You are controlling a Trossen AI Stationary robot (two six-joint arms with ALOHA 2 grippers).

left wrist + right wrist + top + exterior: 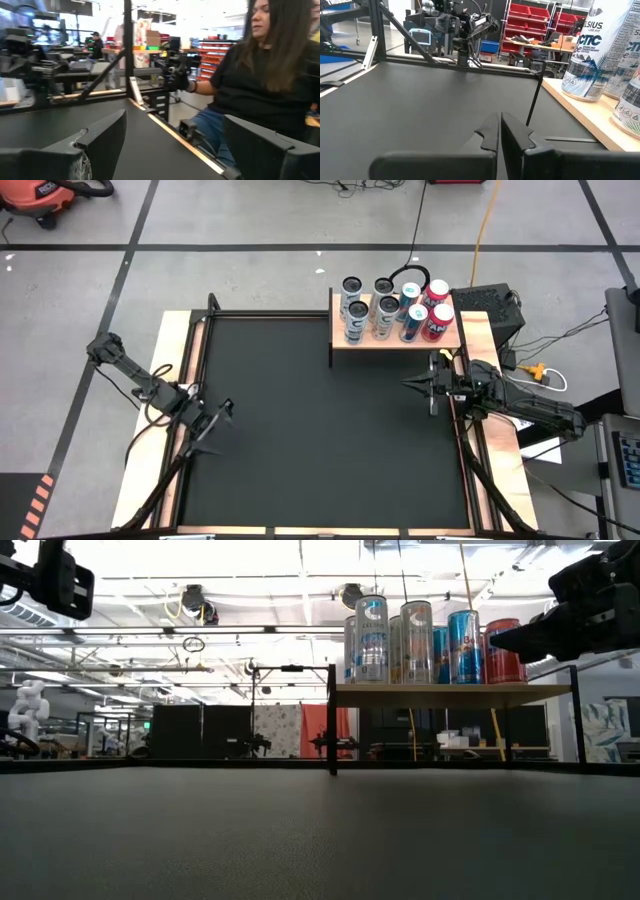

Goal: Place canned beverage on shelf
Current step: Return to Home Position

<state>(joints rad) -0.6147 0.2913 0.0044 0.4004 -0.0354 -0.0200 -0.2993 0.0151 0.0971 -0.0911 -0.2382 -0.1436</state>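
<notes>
Several cans [392, 308] stand upright on the light wooden shelf [395, 342] at the table's far right; they also show in the low view [430, 640] and the right wrist view [592, 55]. They are silver, blue and red. My right gripper [412, 384] is shut and empty, just near of the shelf at the black mat's right side. My left gripper [225, 423] is open and empty at the mat's left edge.
The black mat [320, 440] covers the table between the arms. A dark frame [210, 310] runs along the mat's edges. A person [265, 75] sits beyond the table in the left wrist view. Cables and a black box [490, 305] lie beside the shelf.
</notes>
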